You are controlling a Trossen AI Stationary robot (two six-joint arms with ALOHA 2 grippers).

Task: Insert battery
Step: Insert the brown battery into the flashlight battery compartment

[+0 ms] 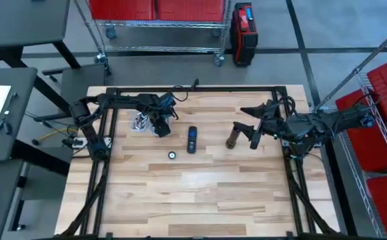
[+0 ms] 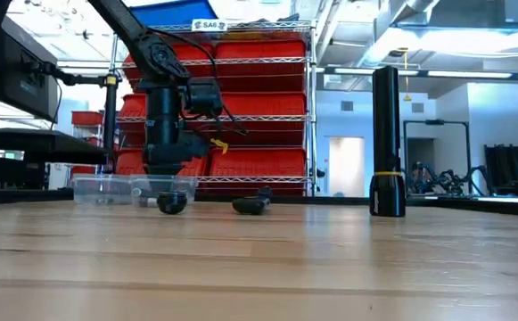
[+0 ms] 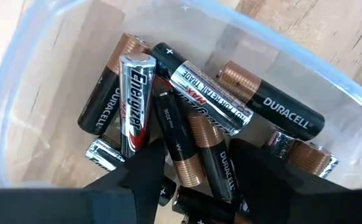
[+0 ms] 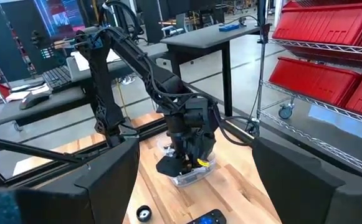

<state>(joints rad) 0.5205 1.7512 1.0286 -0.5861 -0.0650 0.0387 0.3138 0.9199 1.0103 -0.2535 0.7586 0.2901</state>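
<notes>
**Picking a battery — insertion not yet begun**

Reaching into the tray (image 3: pixel 19 93), the left gripper (image 3: pixel 196 165) hangs just over a heap of batteries (image 3: pixel 193 118), its two fingers (image 3: pixel 146 168) spread a little apart with a black-and-copper cell showing in the gap. Nothing is clamped yet — the tips look to be at or just above the pile, and whether they touch a cell I cannot tell. This seems to be the first step only: choosing and gripping one battery.

On the table (image 1: pixel 200 193) in the high view, the small white-ringed cap (image 1: pixel 172 155) lies nearest the front edge, apart from everything else. Just beyond it sits the remote (image 1: pixel 192 139), flat, midway between the two arms. Whether its battery bay is open is too small to tell. To one side the flashlight (image 1: pixel 232 136) stands upright, and the right gripper (image 1: pixel 252 134) waits just beside it, fingers wide and empty.

Farthest back, the tray (image 1: pixel 140 122) rests near the left arm's base, with the left gripper (image 1: pixel 160 127) lowered into it.

Left to do, by my reckoning — grip a cell, lift it clear, carry it to the device and seat it. Almost the whole task remains.
</notes>
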